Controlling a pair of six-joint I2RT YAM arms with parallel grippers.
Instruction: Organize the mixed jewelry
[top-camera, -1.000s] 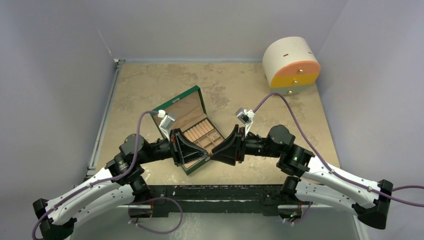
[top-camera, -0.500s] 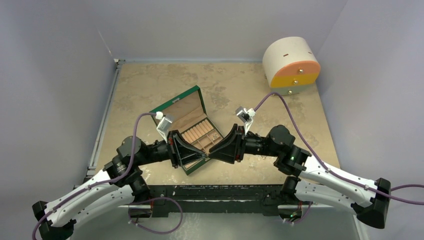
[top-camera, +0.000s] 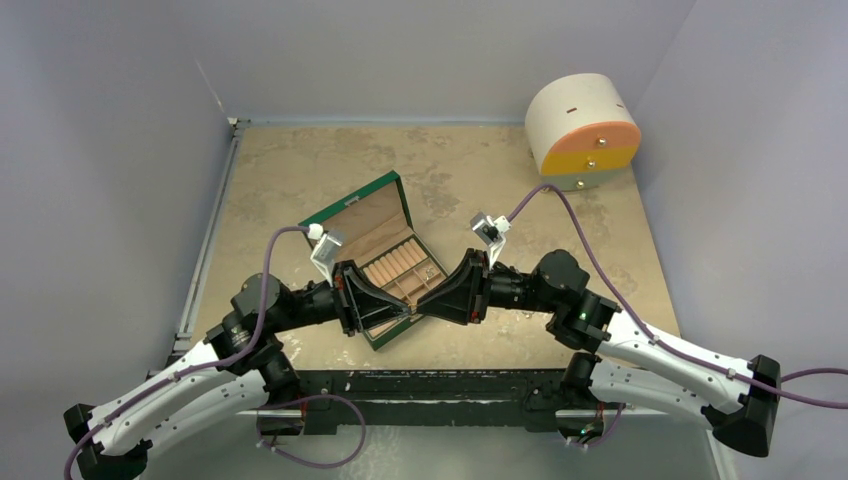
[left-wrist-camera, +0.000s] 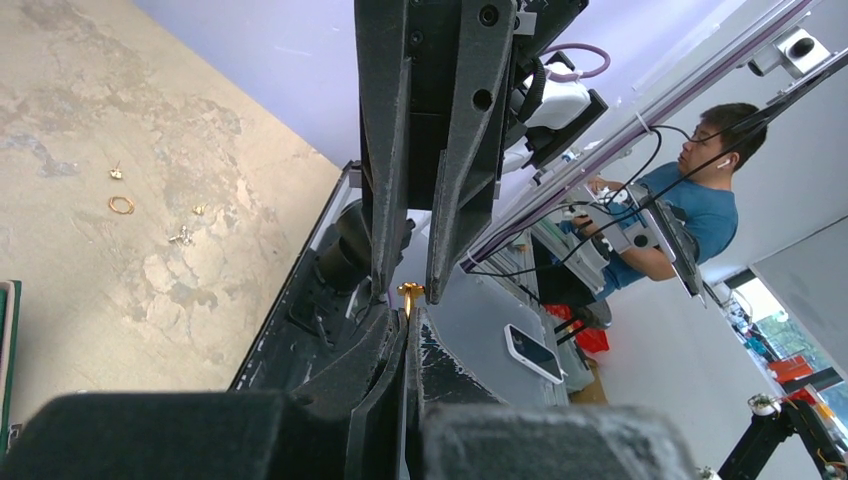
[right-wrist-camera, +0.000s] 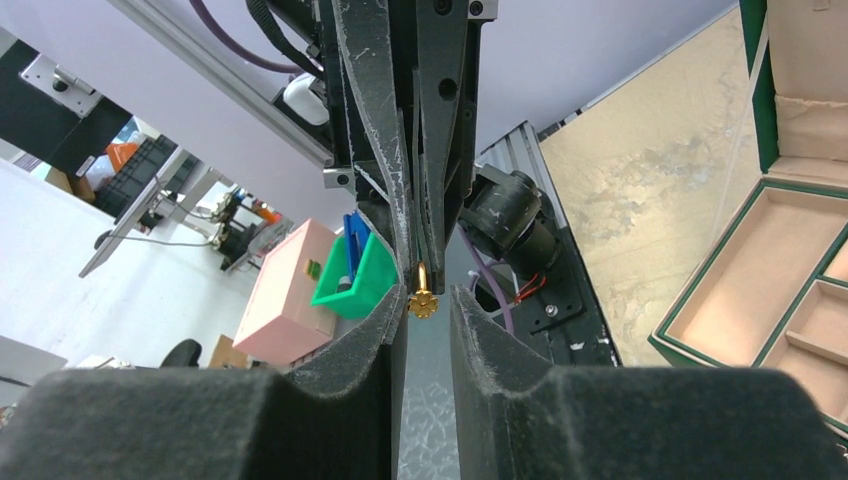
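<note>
My left gripper (top-camera: 410, 311) and right gripper (top-camera: 421, 307) meet tip to tip over the near edge of the open green box (top-camera: 372, 215). In the left wrist view my left gripper (left-wrist-camera: 410, 315) is shut on the post of a small gold flower earring (left-wrist-camera: 410, 291). The right gripper's fingers (left-wrist-camera: 385, 200) stand apart on either side of it. In the right wrist view my right gripper (right-wrist-camera: 428, 298) is open, with the earring's flower head (right-wrist-camera: 423, 303) between its fingertips. It touches neither pad. More jewelry lies on the table: a gold ring (left-wrist-camera: 121, 204) and tiny pieces (left-wrist-camera: 182, 237).
The box's tan compartments (top-camera: 405, 265) lie just beyond the grippers, and its corner shows in the right wrist view (right-wrist-camera: 790, 300). A round white-and-orange drawer cabinet (top-camera: 583, 130) stands at the far right. The table's near edge (top-camera: 440, 372) is just below the grippers.
Both grippers have shifted a little to the left together, tips still meeting. The left gripper stays shut on the earring.
</note>
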